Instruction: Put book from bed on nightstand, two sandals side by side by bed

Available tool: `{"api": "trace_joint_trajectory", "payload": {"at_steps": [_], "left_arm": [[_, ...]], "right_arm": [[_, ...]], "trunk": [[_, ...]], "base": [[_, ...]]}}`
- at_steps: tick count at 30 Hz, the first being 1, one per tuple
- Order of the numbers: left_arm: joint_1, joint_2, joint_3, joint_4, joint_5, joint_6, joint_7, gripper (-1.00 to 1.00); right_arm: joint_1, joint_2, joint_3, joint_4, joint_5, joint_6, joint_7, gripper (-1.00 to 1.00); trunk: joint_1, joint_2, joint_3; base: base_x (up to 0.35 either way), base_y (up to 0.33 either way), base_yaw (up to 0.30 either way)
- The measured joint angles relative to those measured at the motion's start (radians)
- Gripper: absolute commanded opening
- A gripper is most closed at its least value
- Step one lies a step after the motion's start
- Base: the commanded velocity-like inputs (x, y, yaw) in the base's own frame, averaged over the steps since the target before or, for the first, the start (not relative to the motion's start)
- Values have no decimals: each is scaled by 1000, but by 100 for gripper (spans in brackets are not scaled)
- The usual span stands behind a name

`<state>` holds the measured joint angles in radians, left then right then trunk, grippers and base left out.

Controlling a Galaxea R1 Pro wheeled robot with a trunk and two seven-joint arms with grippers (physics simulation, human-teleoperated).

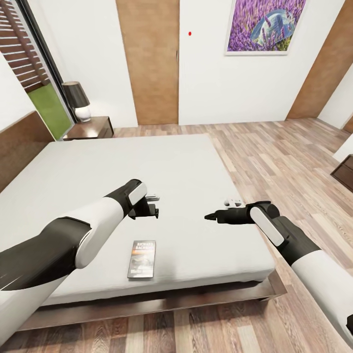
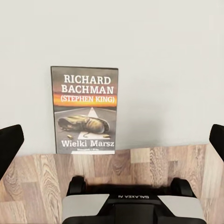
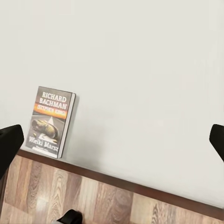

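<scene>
Both claws hang over the bed, parted and grasping nothing: the left claw hovers above the near part of the mattress, and the right claw points inward from the other side, well apart from it. In each wrist view the dark fingertips sit wide at the picture's edges with the book and mattress between them.

Largest first, the bedroom has white walls, wood panels and a plank floor. The bed spreads across most of the head view, a plain off-white mattress on a low dark frame. Beyond its far corner stands a nightstand, dark brown, carrying a lamp with a dark shade. A framed lavender picture hangs on the far wall.

Smallest is the book, lying flat and face up on the mattress, close to the near edge of the bed, just short of the left claw and closer to the robot. Its cover reads "Richard Bachman" over an orange band, a dark road scene, then "Wielki Marsz" in white. It looks thin and light.

The step in hand seems to be the approach to the book. Next the left claw would likely need to draw back and descend over it; lying flat, it gives little edge to pinch.
</scene>
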<state>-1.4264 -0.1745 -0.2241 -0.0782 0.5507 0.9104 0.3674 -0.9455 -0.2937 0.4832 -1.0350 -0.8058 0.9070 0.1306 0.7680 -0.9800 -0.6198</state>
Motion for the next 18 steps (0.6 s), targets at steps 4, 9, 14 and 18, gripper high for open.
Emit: {"api": "trace_joint_trajectory", "payload": {"at_steps": [4, 9, 14, 18], "left_arm": [[0, 0, 0, 0, 0, -1, 0, 100], [0, 0, 0, 0, 0, -1, 0, 100], [0, 0, 0, -1, 0, -1, 0, 100], [0, 0, 0, -2, 0, -1, 0, 100]], "right_arm": [[0, 0, 0, 0, 0, 0, 0, 100], [0, 0, 1, 0, 0, -1, 1, 100], [0, 1, 2, 0, 1, -1, 1, 100], [0, 1, 2, 0, 1, -1, 1, 100]], "trunk": [[15, -28, -13], [35, -63, -28], [54, -98, -44], [69, -126, -56]], "base": [[0, 0, 0], [0, 0, 0], [0, 0, 0], [0, 0, 0]]}}
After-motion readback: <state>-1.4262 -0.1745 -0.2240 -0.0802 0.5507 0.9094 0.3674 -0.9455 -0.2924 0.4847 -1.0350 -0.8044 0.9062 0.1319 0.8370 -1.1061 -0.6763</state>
